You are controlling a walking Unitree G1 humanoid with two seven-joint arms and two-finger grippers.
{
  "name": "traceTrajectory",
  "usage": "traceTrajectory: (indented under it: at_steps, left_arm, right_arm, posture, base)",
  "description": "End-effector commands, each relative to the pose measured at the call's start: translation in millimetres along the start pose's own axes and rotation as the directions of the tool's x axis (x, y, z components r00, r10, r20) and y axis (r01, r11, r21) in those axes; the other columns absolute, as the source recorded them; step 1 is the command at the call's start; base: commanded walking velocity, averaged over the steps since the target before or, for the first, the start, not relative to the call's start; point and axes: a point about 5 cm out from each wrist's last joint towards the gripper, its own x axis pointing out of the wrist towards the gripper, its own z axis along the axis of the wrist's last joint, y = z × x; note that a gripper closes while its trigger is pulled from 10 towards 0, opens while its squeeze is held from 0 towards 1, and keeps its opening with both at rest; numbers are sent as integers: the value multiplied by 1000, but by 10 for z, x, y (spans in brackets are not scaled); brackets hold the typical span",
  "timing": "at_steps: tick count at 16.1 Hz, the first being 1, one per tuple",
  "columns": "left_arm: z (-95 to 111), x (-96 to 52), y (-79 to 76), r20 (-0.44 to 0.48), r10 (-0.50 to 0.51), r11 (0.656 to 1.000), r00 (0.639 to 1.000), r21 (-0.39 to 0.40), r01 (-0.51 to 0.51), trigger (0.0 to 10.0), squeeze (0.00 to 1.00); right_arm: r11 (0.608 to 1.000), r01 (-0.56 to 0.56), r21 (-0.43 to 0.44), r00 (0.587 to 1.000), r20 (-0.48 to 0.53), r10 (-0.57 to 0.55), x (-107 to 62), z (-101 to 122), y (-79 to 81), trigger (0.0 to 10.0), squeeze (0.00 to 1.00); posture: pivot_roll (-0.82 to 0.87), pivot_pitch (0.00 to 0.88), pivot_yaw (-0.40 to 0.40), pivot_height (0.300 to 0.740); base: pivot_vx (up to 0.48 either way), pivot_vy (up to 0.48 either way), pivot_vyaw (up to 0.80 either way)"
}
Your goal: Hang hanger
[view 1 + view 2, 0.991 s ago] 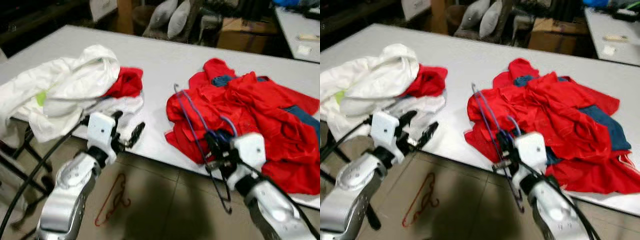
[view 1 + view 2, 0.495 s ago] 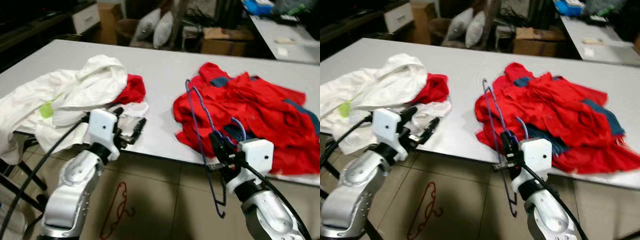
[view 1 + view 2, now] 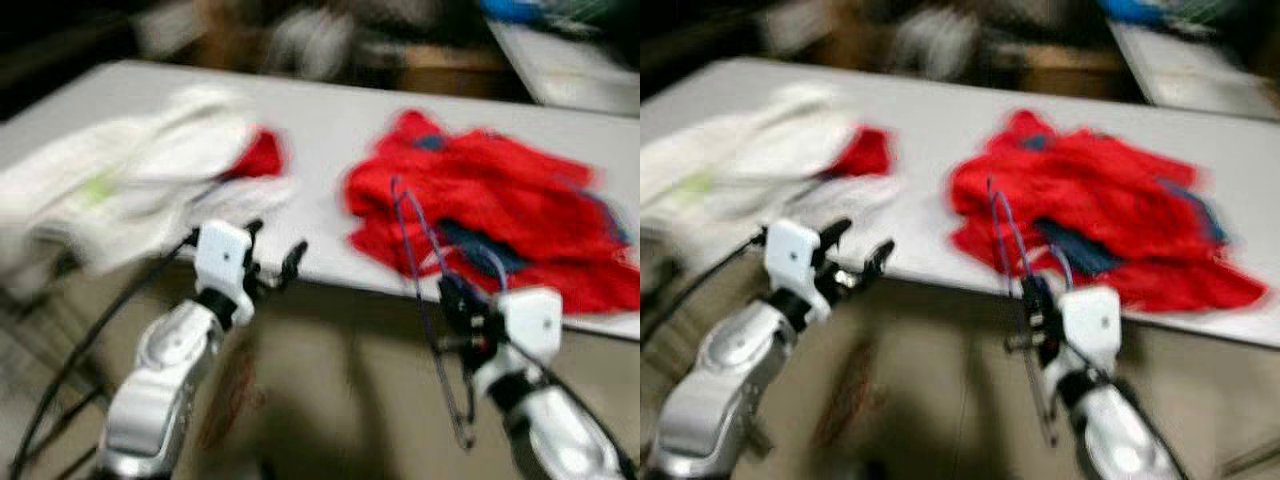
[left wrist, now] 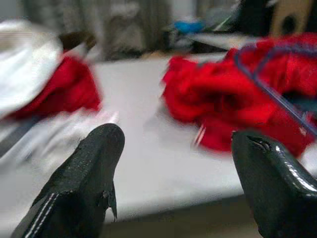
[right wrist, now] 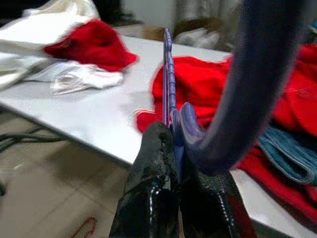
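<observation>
Right tool [image 5: 174,163] clamps purple hanger [image 3: 425,290] | left tool [image 4: 173,183] spread, empty

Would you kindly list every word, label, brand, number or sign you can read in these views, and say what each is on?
None can be read: no text shows on the blue hanger, the red clothes, the white clothes or the table; the head views are blurred.
</observation>
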Motion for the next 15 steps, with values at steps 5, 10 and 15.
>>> traceTrajectory:
  at_steps: [5, 10, 15]
  left_arm:
    - [-5, 16, 54, -27, 10, 1000, 1000, 27, -10, 10000, 0]
    - [-19, 13, 54, -32, 8, 997, 999, 71, -6, 10000, 0]
    - [70, 228, -62, 18, -166, 986, 986, 13, 165, 10000, 1000]
  right_arm:
    - [1000, -8, -5, 998, -67, 8, -84, -115, -82, 10000, 0]
    - [999, -42, 5, 996, -85, 42, -83, -152, -27, 10000, 0]
    - [964, -239, -120, 970, -72, 232, 134, -53, -169, 10000, 0]
  posture:
    - [-69, 97, 32, 740]
    - [-69, 69, 23, 740]
    - [-84, 21, 59, 740]
  base:
    - [0, 384, -521]
    - [0, -384, -160]
    - [0, 0, 0]
